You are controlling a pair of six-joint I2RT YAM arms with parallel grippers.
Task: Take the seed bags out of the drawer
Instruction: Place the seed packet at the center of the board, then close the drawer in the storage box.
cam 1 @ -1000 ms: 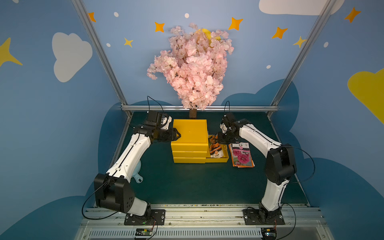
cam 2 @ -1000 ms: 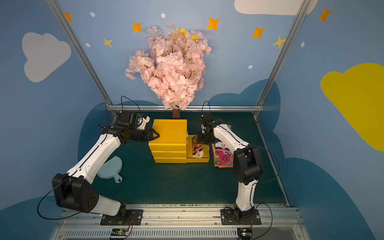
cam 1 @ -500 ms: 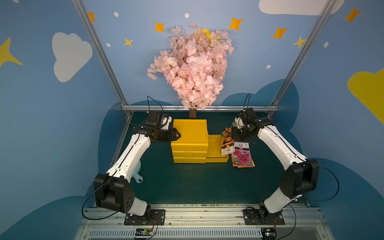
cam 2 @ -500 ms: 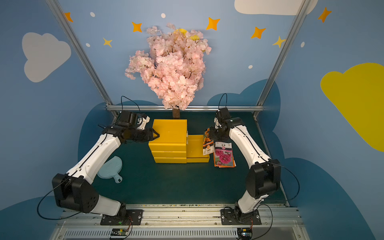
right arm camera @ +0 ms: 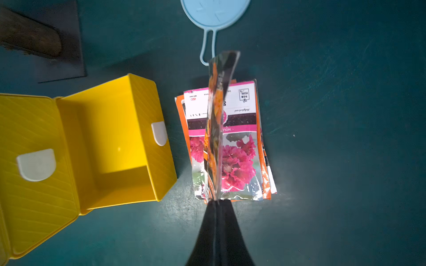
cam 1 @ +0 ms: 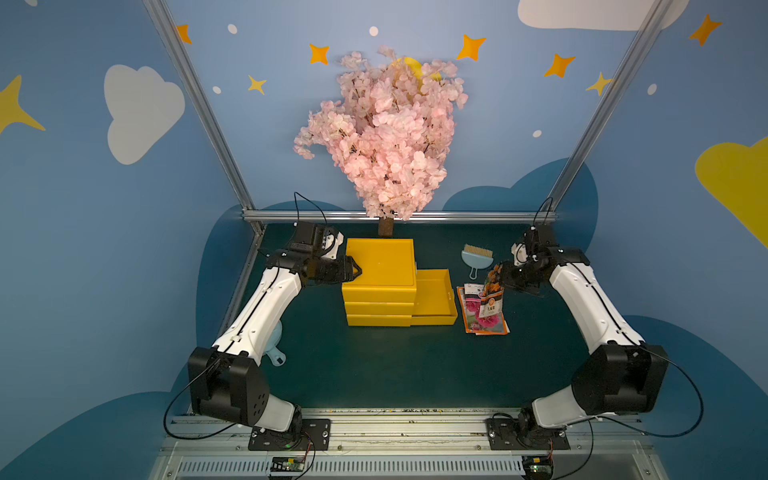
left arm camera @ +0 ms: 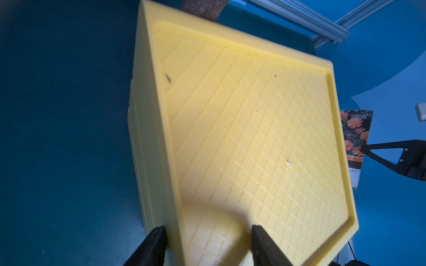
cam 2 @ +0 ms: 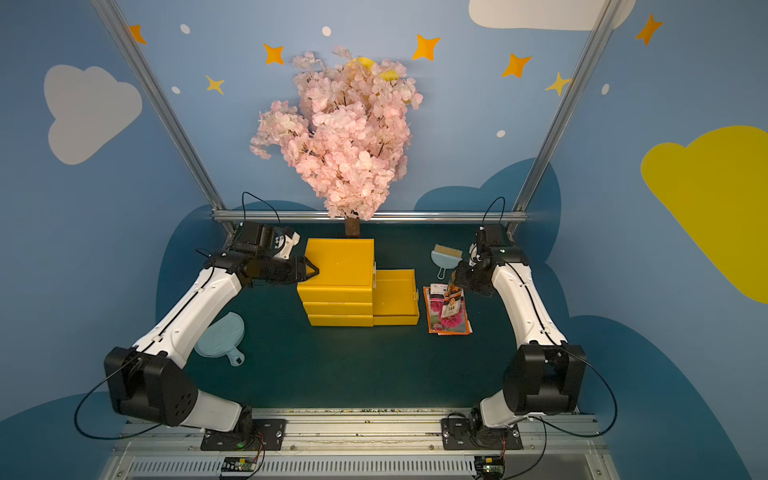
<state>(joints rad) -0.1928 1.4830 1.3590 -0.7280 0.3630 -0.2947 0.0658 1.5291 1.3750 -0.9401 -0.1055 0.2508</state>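
**Seed bags (cam 1: 471,309) lie stacked on the table (cam 1: 374,365), and one more hangs from the right gripper (right arm camera: 216,203)**

The stacked packets are flat, glossy rectangles with orange borders. The top one is face up, with magenta blooms below a white and pink text panel, and its foil catches the light. The stack rests on the dark green, faintly scuffed table just beside the open drawer (cam 1: 434,297), a smooth yellow plastic tray with a pale rounded tab on its front.

The orange-flower bag (right arm camera: 216,126) hangs above the stack. It is thin and slightly curled, and the right wrist view shows it edge-on. The right gripper's black fingers are pressed together on its edge.

The left gripper (left arm camera: 206,228) is closed down onto the top corner of the yellow cabinet (cam 1: 380,266). One finger lies against the side wall and the other on the diamond-gridded lid, with only that plastic between them. A pale blue brush (cam 1: 477,254) with tan bristles lies near the bags, toward the back wall.
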